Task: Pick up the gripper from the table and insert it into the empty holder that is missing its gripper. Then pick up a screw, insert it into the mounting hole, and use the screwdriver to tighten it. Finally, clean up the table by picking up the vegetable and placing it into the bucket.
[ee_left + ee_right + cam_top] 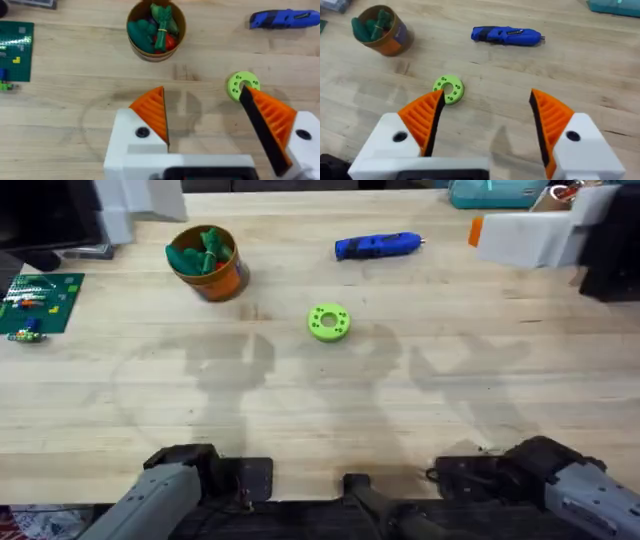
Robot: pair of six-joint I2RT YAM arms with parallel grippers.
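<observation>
Pale wooden planks are stretching across the whole table (420,410), and both arms are reaching out from their bases at the near edge, nothing in hand. Looking through the left gripper (205,117), its orange ribbed pads are standing wide apart and empty; the right gripper (487,120) is likewise spread and released over bare wood. The orange bucket (208,265) is standing upright toward the far left, green and red toy vegetables poking above its rim, so the clean-up looks, to my eye, already done or nearly so; I am not spotting any loose vegetable on the wood. The blue screwdriver (377,246) is lying flat at the far middle, well apart from the bucket, its long axis running across the table left to right with the short silver tip pointing right. Between them, nearer the arms, the lime-green disc with holes (329,322) is lying flat. A green circuit board (38,302) is resting at the left edge. The risk from here: the screwdriver is round-bodied, so a pinch off-centre or across its taper could be sending it rolling away, and a low reach from either arm could be nudging the disc or tipping the bucket.
</observation>
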